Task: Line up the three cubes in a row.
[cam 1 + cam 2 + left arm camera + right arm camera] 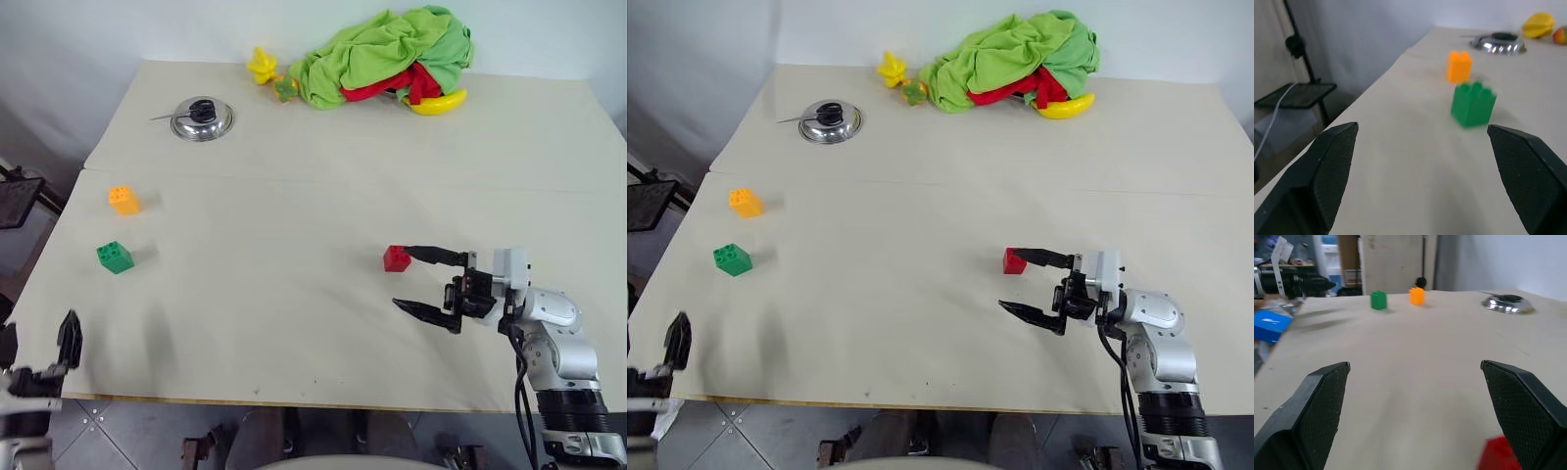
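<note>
Nearest the camera, at the front edge of the cream counter (323, 196), sit both end effectors, each with its fingers spread wide and nothing between them. The right end effector (421, 282) points toward the robot's left, its upper finger reaching just beside the red cube (397, 258); contact between them cannot be told. The left end effector (67, 343) hangs at the front left corner. A heap of green and red cloth (387, 54) lies at the far edge, a steel lid (202, 118) left of it. The green cube (115, 257) and the orange cube (123, 200) stand near each other on the left side, well apart from the red one.
</note>
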Controlling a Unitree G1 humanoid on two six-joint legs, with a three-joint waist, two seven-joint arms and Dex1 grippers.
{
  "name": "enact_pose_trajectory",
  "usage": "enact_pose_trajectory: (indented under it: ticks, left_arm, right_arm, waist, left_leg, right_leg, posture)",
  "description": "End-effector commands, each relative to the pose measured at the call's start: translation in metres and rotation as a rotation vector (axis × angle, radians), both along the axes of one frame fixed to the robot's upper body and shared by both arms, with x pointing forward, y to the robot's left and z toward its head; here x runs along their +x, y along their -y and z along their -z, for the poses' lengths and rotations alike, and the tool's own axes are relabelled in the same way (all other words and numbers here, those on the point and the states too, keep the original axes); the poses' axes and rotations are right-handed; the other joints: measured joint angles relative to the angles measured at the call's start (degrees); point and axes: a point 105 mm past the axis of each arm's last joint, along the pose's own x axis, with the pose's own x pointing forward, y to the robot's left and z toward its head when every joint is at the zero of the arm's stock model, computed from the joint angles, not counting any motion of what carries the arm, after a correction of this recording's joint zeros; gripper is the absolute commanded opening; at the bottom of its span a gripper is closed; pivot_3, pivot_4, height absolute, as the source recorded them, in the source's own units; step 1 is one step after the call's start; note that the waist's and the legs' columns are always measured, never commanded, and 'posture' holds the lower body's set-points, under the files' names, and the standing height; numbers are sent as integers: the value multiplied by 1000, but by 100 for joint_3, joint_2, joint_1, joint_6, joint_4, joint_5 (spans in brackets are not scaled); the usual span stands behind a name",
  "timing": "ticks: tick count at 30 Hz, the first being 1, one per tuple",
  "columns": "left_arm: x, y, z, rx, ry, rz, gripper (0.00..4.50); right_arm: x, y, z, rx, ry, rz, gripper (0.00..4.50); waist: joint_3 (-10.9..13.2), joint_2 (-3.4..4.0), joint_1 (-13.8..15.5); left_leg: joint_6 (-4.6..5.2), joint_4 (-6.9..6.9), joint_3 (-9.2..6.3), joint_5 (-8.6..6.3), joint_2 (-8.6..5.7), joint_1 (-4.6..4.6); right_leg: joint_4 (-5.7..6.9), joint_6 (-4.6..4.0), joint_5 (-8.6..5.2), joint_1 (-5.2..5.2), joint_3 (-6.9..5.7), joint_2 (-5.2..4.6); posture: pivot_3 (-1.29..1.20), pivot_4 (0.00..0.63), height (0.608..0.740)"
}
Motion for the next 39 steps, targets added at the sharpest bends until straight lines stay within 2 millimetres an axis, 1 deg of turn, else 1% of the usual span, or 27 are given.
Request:
enact_pose_trajectory:
  ticks: [1,3,7,10,13,17,20,21,25,28,29,32,33,34,35,37,38,39]
  left_arm:
    - [25,5,-14,-10,-28,-17,4500]
    - [40,10,-16,-50,-48,-16,4500]
    - [60,17,-17,-84,-97,-18,4500]
    - [78,30,-14,-101,-122,23,4500]
    - [86,36,-5,-115,-165,19,4500]
    - [94,38,7,-108,-215,-31,4500]
    - [95,35,8,-91,-204,-68,3901]
    - [96,35,7,-86,-195,-68,3629]
    - [100,33,11,-94,-181,-55,2362]
    - [105,29,11,-49,-159,-49,1455]
    - [107,30,8,-39,-133,-31,1451]
    - [114,41,-10,6,-21,105,1451]
    - [116,52,-20,70,15,214,1451]
    - [117,59,-27,117,36,289,1451]
    - [117,83,-38,196,58,504,1451]
    - [107,126,-49,344,68,900,1451]
    - [101,142,-47,378,32,1074,1451]
    - [100,149,-44,410,1,1162,1451]
  right_arm:
    - [-2,11,-2,-17,17,30,4485]
    - [-2,10,-1,-21,11,16,4485]
    - [-3,6,-3,-16,8,-11,4485]
    - [-5,1,-6,-12,-4,-36,4485]
    - [-6,-1,-7,-14,-6,-45,4485]
    - [-5,-1,-8,-9,-16,-41,4485]
    - [-5,0,-6,-9,-31,-35,4500]
    - [-5,1,-5,-9,-38,-27,4500]
    - [-6,5,1,-9,-61,0,4500]
    - [-9,8,9,-13,-84,21,4500]
    - [-10,9,10,-14,-89,29,4500]
    - [-14,13,14,-20,-102,54,4500]
    - [-16,16,14,-25,-103,66,4500]
    - [-18,17,14,-28,-103,74,4500]
    - [-20,22,14,-36,-102,94,4500]
    - [-25,32,12,-52,-105,135,4500]
    - [-28,37,12,-61,-106,155,4500]
    - [-30,41,11,-67,-108,169,4500]
  waist:
    - [-1,-1,-3]
    - [-1,-1,-10]
    - [-1,-1,-83]
    - [-1,-2,-83]
    - [-2,-2,-85]
    - [-2,-3,-79]
    - [-2,-4,-72]
    - [-3,-4,-72]
    - [-3,-5,-55]
    - [-3,-4,-31]
    - [-3,-4,-24]
    - [-3,-5,1]
    - [-3,-5,6]
    - [-3,-5,13]
    - [-3,-5,25]
    - [-4,-4,60]
    - [-4,-2,72]
    - [-5,2,72]
  left_leg:
    - [3,0,-1,2,1,0]
    - [4,0,-2,3,2,1]
    - [5,0,0,4,1,2]
    - [4,0,-1,6,1,1]
    - [5,0,-1,8,0,2]
    - [4,0,0,8,-2,2]
    - [5,2,0,9,-2,2]
    - [5,2,0,9,-2,1]
    - [5,3,0,9,-2,1]
    - [5,3,0,9,-3,2]
    - [4,3,0,9,-3,2]
    - [4,3,2,9,-3,1]
    - [4,3,3,9,-2,1]
    - [4,4,4,9,-3,1]
    - [4,4,4,9,-3,0]
    - [3,4,4,9,-2,-2]
    - [3,5,3,8,-4,-3]
    - [3,5,4,8,-7,-3]
  right_leg:
    - [1,0,0,1,-2,2]
    - [4,-1,0,2,-4,7]
    - [6,0,0,3,-2,11]
    - [6,0,0,3,-3,15]
    - [7,0,0,4,-1,15]
    - [6,0,0,4,-1,16]
    - [6,0,0,4,-1,16]
    - [6,0,0,4,-1,16]
    - [6,0,0,5,-1,16]
    - [6,0,0,5,-1,15]
    - [6,0,0,5,-1,15]
    - [6,0,0,4,-2,16]
    - [5,0,0,4,-2,15]
    - [6,0,0,3,-2,15]
    - [5,0,0,2,-3,15]
    - [5,-1,-1,0,-7,16]
    - [6,-3,-2,-1,-7,15]
    - [6,-3,-2,0,-6,13]
  posture:
    - [0,150,740]
    - [0,150,740]
    - [0,150,740]
    - [0,150,740]
    - [0,150,740]
    - [0,150,740]
    - [0,150,740]
    - [0,150,740]
    - [0,150,740]
    - [0,150,740]
    - [0,150,740]
    - [0,150,740]
    - [0,150,740]
    - [0,150,740]
    - [0,150,740]
    - [0,150,740]
    - [0,150,740]
    - [0,150,740]
